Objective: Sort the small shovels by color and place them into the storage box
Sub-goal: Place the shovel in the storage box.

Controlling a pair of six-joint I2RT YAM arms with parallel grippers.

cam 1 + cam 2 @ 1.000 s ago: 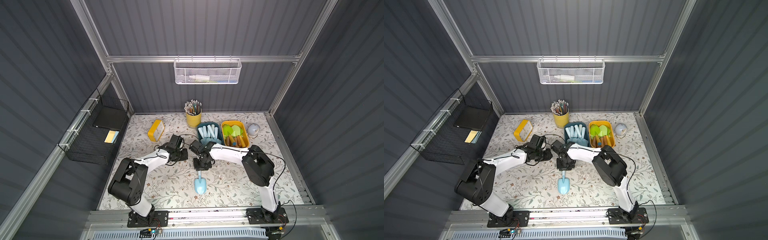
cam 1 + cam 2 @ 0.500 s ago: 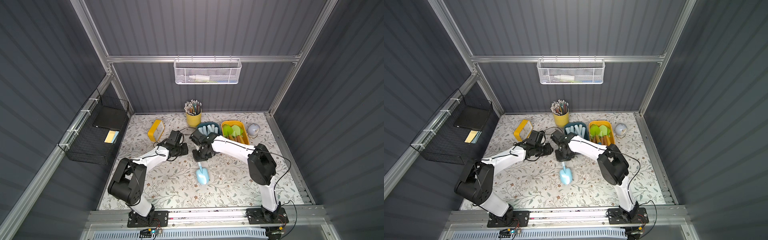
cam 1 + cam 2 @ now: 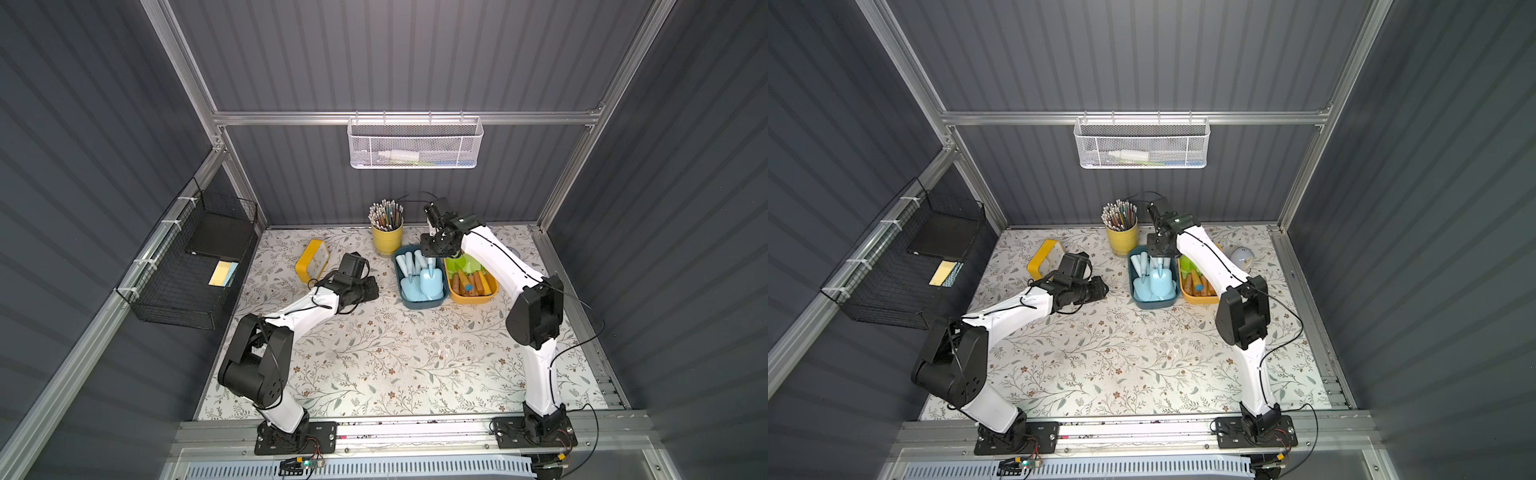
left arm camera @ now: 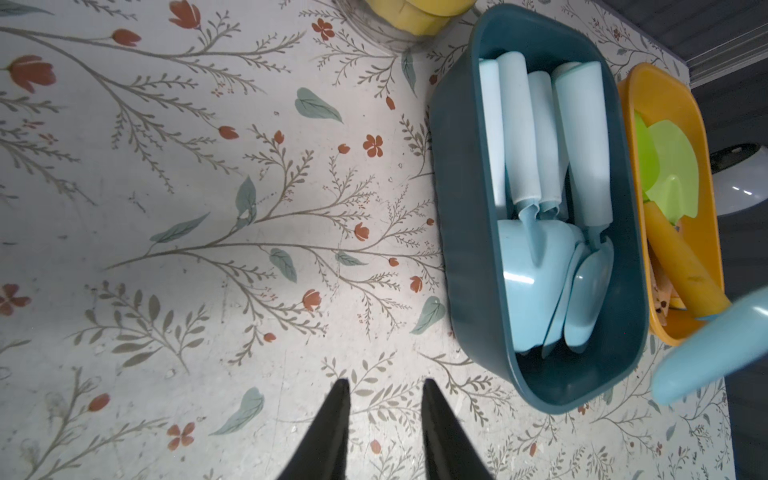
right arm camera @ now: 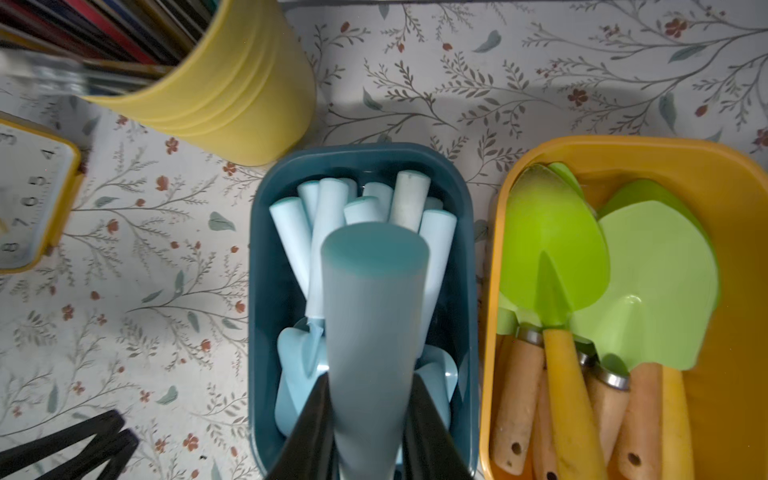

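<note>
A pale blue shovel [image 5: 374,332] hangs handle up and blade down in your right gripper [image 5: 370,386], whose black fingers are clamped on the handle. A second ago this shovel lay on the near middle of the floral table [image 3: 374,353]. It has since been lifted and carried to the far side, and it now hangs over the teal box [image 3: 424,305], low above the other pale blue shovels [image 5: 291,232] stacked inside. You cannot tell from these views whether its blade touches them yet. Just right of the teal box, the orange box [image 5: 623,145] holds the green shovels [image 5: 656,282] with their wooden handles. Your left gripper [image 4: 385,384] rests low, left of the teal box, its fingers slightly parted with nothing between them. No loose shovel shows on the table, so this is probably the last one. Releasing it here should finish the sort.
</note>
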